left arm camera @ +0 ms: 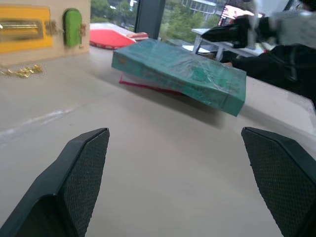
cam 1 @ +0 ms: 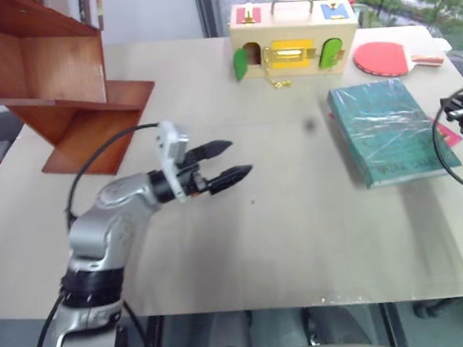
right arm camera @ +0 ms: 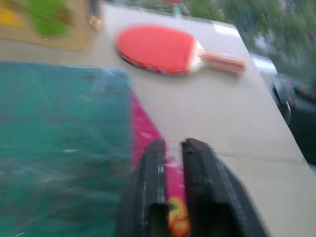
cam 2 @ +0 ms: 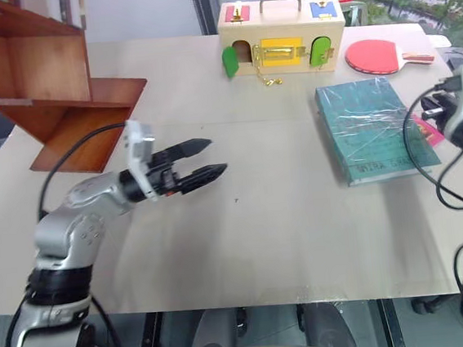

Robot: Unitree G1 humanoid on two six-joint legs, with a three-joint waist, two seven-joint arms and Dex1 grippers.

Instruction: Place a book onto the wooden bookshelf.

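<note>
The teal book (cam 1: pixel 387 130) lies flat at the right of the table, wrapped in glossy plastic and resting partly on a smaller pink book (right arm camera: pixel 145 133). The reddish-brown wooden bookshelf (cam 1: pixel 50 76) stands at the far left corner. My left gripper (cam 1: pixel 238 158) hovers over the middle-left of the table, open and empty, pointing across toward the book (left arm camera: pixel 182 69). My right gripper (right arm camera: pixel 174 144) is at the book's right side, above the pink book's exposed edge. Its fingers stand a narrow gap apart with nothing between them.
A pale wooden toy box (cam 1: pixel 294 40) with coloured doors stands at the back centre, a small gold chain in front of it. A red table-tennis paddle (cam 1: pixel 384 59) lies behind the book. The table (cam 1: pixel 304 240) has bare room between the left gripper and the book.
</note>
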